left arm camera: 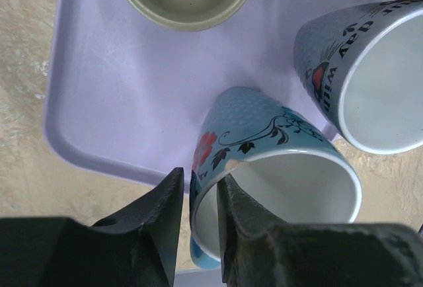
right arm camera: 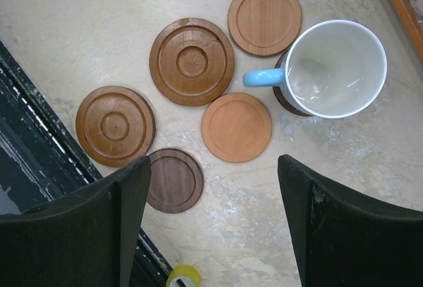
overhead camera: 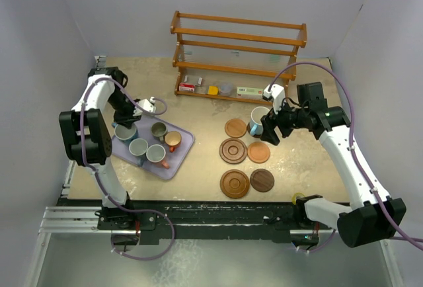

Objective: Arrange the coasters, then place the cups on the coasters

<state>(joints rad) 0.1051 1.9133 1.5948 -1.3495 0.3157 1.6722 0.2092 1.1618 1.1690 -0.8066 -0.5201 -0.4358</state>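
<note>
We are closing our left gripper on the floral blue cup's rim at the lavender tray (left arm camera: pixel 119 102) edge, our right gripper (right arm camera: pixel 213 168) hanging spread over beige tabletop (right arm camera: pixel 99 29) to the front right of the blue-handled cup (right arm camera: pixel 337 69) on its dark coaster (right arm camera: pixel 283 100).

— Coasters (right arm camera: pixel 192 61)?
— I see six right of centre, flat; the far dark coaster (right arm camera: pixel 284 102) carries a blue cup (right arm camera: pixel 337 69), upright.
— Other cups (overhead camera: pixel 156 153)?
— Five grouped left, mouths up, floral cup (left arm camera: pixel 264 135) farthest left.
</note>
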